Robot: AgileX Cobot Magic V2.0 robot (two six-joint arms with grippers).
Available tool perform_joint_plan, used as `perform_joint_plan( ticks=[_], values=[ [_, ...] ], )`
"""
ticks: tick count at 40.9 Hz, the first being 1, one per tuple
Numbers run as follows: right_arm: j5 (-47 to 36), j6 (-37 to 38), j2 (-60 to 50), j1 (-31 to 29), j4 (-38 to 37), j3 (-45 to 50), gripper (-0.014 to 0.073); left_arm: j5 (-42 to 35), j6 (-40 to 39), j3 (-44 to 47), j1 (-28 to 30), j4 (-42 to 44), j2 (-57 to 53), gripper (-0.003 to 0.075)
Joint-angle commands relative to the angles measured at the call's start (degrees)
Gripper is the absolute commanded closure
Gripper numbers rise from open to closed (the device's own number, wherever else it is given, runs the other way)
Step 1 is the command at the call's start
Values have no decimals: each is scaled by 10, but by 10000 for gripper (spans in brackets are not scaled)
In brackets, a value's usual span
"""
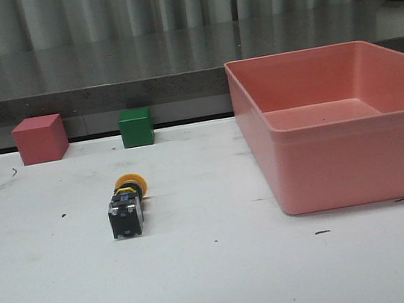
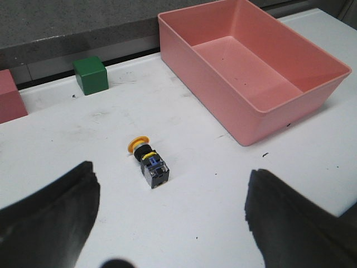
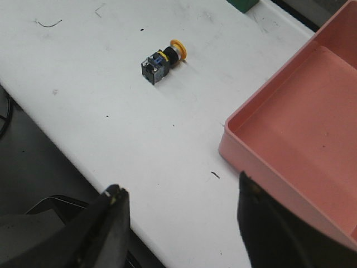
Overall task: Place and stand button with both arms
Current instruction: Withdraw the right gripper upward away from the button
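White counter carries a pink bin, empty, to our right; a pink cube and a green cube sit at the rear. The button lies on its side, cap rearward, well apart from both. The left hand and right hand hover spread open, empty. We judge grasping not yet begun; next, one hand must descend onto the button.

Button on its side on white table; pink bin near; right end effector spread, empty.
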Motion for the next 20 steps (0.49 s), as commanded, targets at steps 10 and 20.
perform_joint_plan(
  ticks=[10, 20],
  values=[
    [-104, -4, -173, 0, -6, 139, 144, -42, -2, -20, -4, -6, 3, 195],
    [-118, -4, -271, 0, -6, 198, 144, -59, -2, -20, -4, -7, 3, 195]
  ],
)
